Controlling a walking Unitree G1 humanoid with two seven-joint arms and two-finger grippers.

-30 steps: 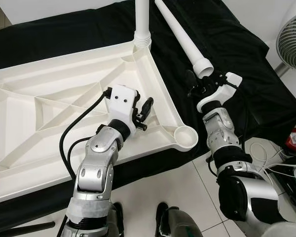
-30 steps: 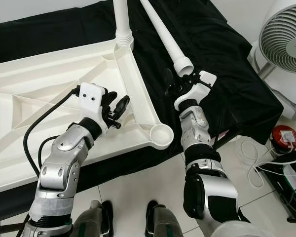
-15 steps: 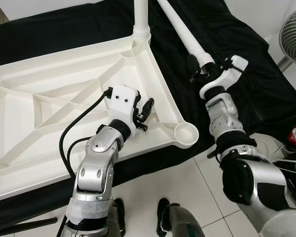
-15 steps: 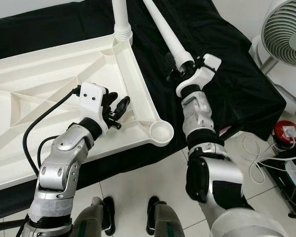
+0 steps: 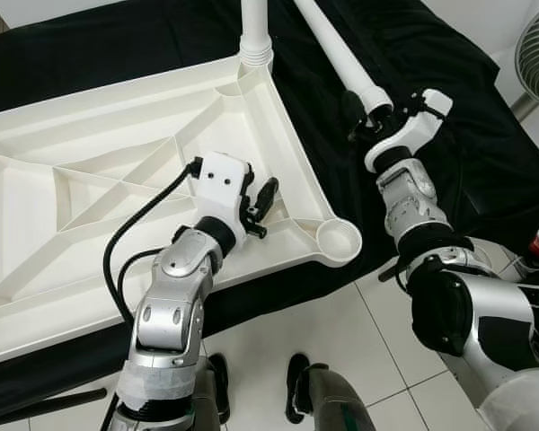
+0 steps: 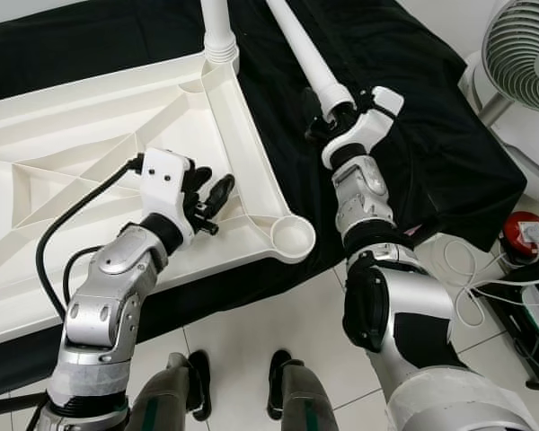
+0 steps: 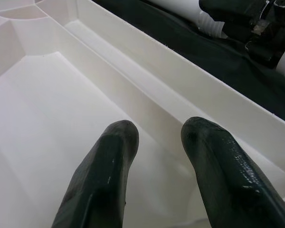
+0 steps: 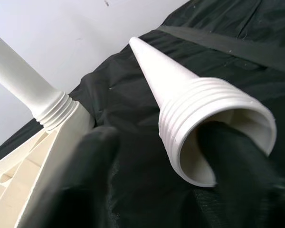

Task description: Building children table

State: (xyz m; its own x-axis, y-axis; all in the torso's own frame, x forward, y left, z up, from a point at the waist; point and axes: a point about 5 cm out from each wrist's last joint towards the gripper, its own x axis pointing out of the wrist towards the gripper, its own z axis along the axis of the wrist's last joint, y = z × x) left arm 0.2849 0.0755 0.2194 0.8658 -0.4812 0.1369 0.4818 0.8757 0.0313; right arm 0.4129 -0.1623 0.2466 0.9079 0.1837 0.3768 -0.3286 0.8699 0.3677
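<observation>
The white tabletop (image 5: 90,171) lies upside down on a black cloth. One white leg (image 5: 255,36) stands screwed into its far corner. A second, loose leg (image 5: 340,54) lies on the cloth, threaded end toward me. My right gripper (image 5: 361,109) is open at that end. One finger (image 8: 232,161) is inside the leg's hollow mouth (image 8: 213,142) and the other is outside it. My left gripper (image 5: 262,199) hovers open over the tabletop's ribbed inside beside the rim (image 7: 190,90), holding nothing. The near corner socket (image 5: 339,241) is empty.
A white fan (image 6: 521,45) stands at the right. On the tiled floor below it are a red object (image 6: 525,235) and white cables (image 6: 521,301). The black cloth (image 5: 485,153) hangs over the platform's right edge. My feet (image 5: 296,395) stand close to the front edge.
My right gripper has moved forward up to the loose leg's threaded end, and one finger is now in its mouth. The left arm has stayed in place. The camera shifted slightly.
</observation>
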